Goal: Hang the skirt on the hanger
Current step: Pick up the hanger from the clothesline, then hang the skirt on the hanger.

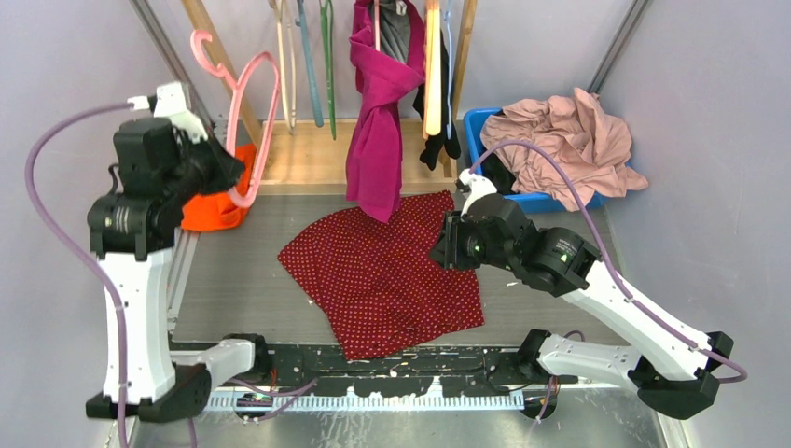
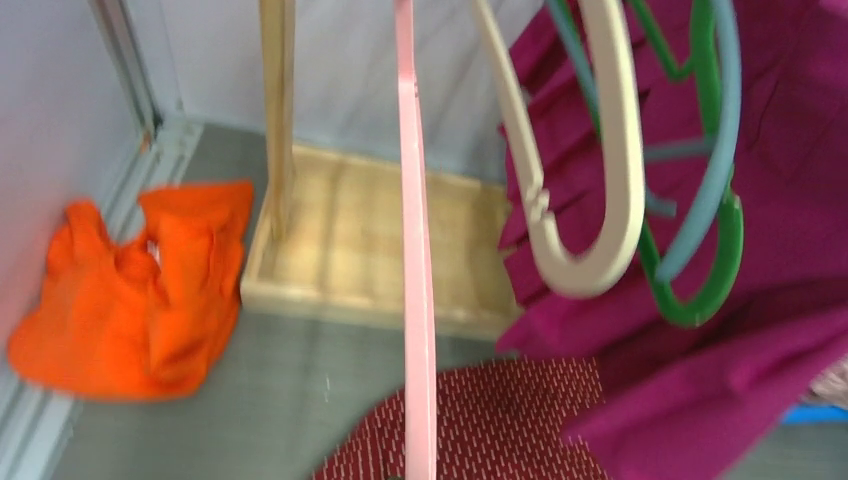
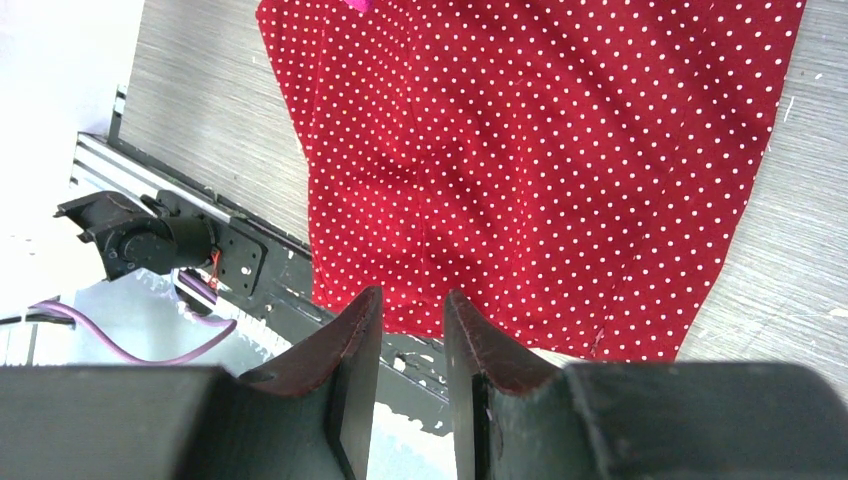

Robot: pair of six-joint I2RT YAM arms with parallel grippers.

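The dark red dotted skirt [image 1: 382,280] [image 3: 520,150] lies spread flat on the grey table mat, and its far edge shows in the left wrist view [image 2: 500,420]. The thin pink hanger [image 1: 254,121] [image 2: 415,250] is raised at the back left, above the mat, hook uppermost. My left gripper [image 1: 231,177] is shut on the hanger's lower part; its fingers are out of the left wrist view. My right gripper [image 1: 440,247] [image 3: 412,295] hovers over the skirt's right side, jaws parted with nothing between them.
An orange cloth [image 1: 219,201] [image 2: 130,290] lies at the back left corner. A wooden rack base [image 1: 308,159] stands behind the mat, carrying a magenta garment [image 1: 378,121], a cream hanger [image 2: 600,200] and a green hanger [image 2: 715,270]. A blue bin [image 1: 480,126] at the back right holds a pale pink garment [image 1: 560,140].
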